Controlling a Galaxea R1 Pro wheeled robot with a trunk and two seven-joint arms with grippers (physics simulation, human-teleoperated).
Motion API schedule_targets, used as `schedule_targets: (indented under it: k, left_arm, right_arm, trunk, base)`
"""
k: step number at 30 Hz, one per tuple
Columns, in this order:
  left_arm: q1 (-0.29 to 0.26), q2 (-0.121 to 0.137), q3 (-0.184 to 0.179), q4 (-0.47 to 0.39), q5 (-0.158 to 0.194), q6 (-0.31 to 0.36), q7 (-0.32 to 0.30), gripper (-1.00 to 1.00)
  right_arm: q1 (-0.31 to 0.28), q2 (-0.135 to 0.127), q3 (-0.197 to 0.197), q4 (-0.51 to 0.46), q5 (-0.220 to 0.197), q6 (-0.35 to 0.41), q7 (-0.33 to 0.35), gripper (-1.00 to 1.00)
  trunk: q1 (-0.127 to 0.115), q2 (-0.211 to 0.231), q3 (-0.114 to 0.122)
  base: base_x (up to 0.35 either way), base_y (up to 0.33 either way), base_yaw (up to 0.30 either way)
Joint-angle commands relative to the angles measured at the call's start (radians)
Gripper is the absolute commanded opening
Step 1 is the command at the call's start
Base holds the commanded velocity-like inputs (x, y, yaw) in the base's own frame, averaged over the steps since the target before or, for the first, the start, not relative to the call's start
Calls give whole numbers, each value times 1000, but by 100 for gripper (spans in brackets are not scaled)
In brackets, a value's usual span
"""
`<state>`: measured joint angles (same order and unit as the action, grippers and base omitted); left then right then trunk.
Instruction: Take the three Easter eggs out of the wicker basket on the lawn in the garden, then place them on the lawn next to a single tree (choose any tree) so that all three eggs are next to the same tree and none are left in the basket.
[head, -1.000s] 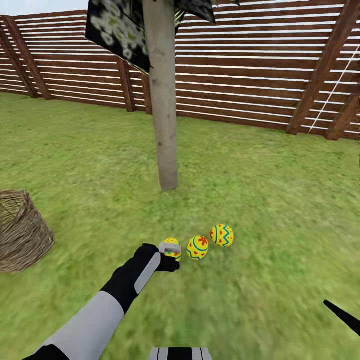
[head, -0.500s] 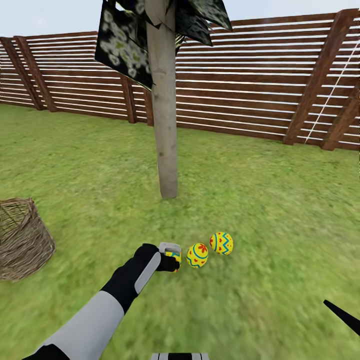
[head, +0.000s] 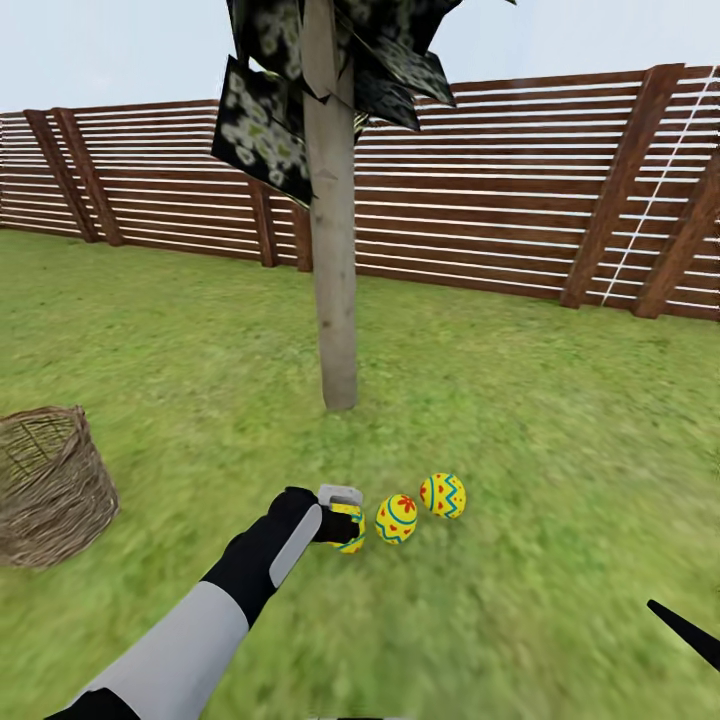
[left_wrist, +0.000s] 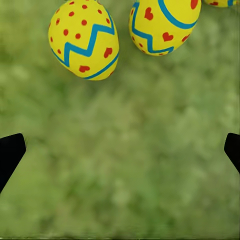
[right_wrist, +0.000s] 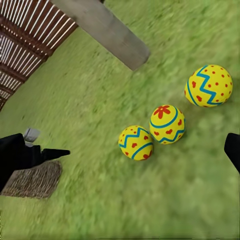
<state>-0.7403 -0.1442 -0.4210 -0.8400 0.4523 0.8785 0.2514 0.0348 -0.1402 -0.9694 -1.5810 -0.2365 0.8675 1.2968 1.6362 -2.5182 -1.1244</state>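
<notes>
basket: the wicker basket (head: 48, 485) sits at about 9 o'clock from your left hand, well apart from the eggs. what you can see of its inside looks empty, but the bottom is hidden, so you cannot be sure.
left gripper: your left gripper (head: 343, 515) hangs low over the lawn (head: 560, 480) just beside the nearest egg (head: 350, 527). in the left wrist view its fingertips (left_wrist: 10, 152) stand wide apart with bare grass between them, so it holds nothing.
eggs: the three easter eggs lie in a short row on the grass. the nearest egg is by your gripper, the middle egg (head: 397, 518) is just at its 3 o'clock, and the far egg (head: 443, 495) is next along toward 2 o'clock.
tree: the tree (head: 335, 250) stands at about 12 o'clock from the row, with all three eggs near its foot.
right gripper: one dark tip (head: 685, 633) shows at your 4 o'clock. in the right wrist view its tips sit far apart at the frame's sides and carry nothing.
progress: the placing looks done. i judge that you only need to lift clear without nudging the nearest egg.
</notes>
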Motion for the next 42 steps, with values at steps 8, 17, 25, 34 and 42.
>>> schedule_targets:
  k: [8,17,25,34,42]
  left_arm:
    - [-1,0,-2,-1,10,2,11,100]
    - [-1,0,-2,-1,10,2,12,100]
    - [-1,0,-2,-1,11,2,12,100]
    - [-1,-1,-2,-1,10,2,12,100]
    - [-2,-1,-2,-1,11,2,16,100]
  right_arm:
    - [0,0,0,-1,-5,7,0,100]
    - [0,0,0,-1,-6,7,0,100]
    - [0,0,0,-1,-6,7,0,100]
    - [0,0,0,-1,-6,7,0,100]
    - [0,0,0,-1,-6,7,-1,100]
  trunk:
    - [-4,2,30]
    - [-8,4,65]
    - [-12,6,96]
    - [-16,8,131]
    - [-19,10,162]
  base:
    - [-301,107,0]
    - [-313,111,0]
    - [-147,31,0]
    - [-14,3,0]
    - [-1,0,0]
